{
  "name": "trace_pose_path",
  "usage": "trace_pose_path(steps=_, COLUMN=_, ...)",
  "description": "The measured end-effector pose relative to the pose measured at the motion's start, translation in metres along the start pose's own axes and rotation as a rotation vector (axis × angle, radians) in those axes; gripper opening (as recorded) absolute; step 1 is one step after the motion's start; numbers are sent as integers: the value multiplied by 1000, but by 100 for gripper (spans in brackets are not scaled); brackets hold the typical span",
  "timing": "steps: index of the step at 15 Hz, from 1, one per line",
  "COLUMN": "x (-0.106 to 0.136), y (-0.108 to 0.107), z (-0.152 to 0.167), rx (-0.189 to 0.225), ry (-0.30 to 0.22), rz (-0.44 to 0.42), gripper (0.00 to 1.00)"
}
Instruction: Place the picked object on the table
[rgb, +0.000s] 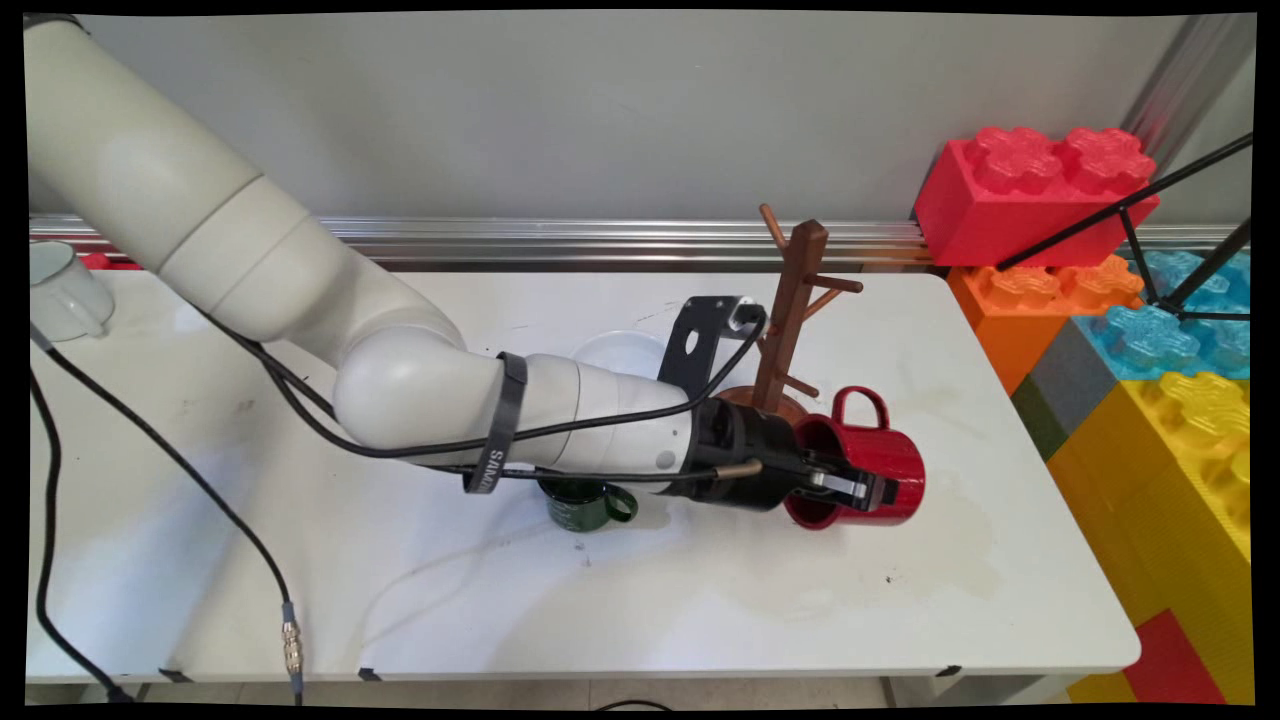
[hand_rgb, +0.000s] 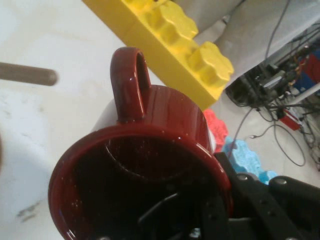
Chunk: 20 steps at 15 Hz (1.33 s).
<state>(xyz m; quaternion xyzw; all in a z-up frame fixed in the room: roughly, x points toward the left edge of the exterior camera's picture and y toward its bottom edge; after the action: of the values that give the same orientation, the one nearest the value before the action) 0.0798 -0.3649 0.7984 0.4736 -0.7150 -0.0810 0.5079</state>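
Note:
My gripper (rgb: 848, 487) is shut on the rim of a red mug (rgb: 885, 455), one finger inside it and one along its outer wall. The mug lies tipped on its side just above the table, mouth toward the arm and handle pointing up. A brown wooden mug tree (rgb: 790, 310) stands just behind and left of it, its pegs bare. In the hand view the red mug (hand_rgb: 155, 150) fills the middle, with my gripper (hand_rgb: 215, 217) clamped on its rim at lower right. One wooden peg (hand_rgb: 27, 74) shows at the left edge.
A dark green mug (rgb: 585, 505) stands on the table under the forearm. A clear bowl (rgb: 620, 350) sits behind the arm, and a white mug (rgb: 60, 290) at the far left. Big toy bricks (rgb: 1130, 330) are stacked past the table's right edge.

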Motion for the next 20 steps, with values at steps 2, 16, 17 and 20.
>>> trace_pose_path(steps=2, x=1, y=6, z=-4, rx=-16, ry=-5, rz=5, gripper=0)
trace_pose_path(steps=16, x=37, y=24, z=-85, rx=8, ry=-131, rz=183, gripper=0)
trace_pose_path(steps=17, x=40, y=24, z=-89, rx=15, ry=-140, rz=193, gripper=0)
trace_pose_path(steps=20, x=51, y=25, z=-109, rx=28, ry=-179, rz=226, gripper=0)
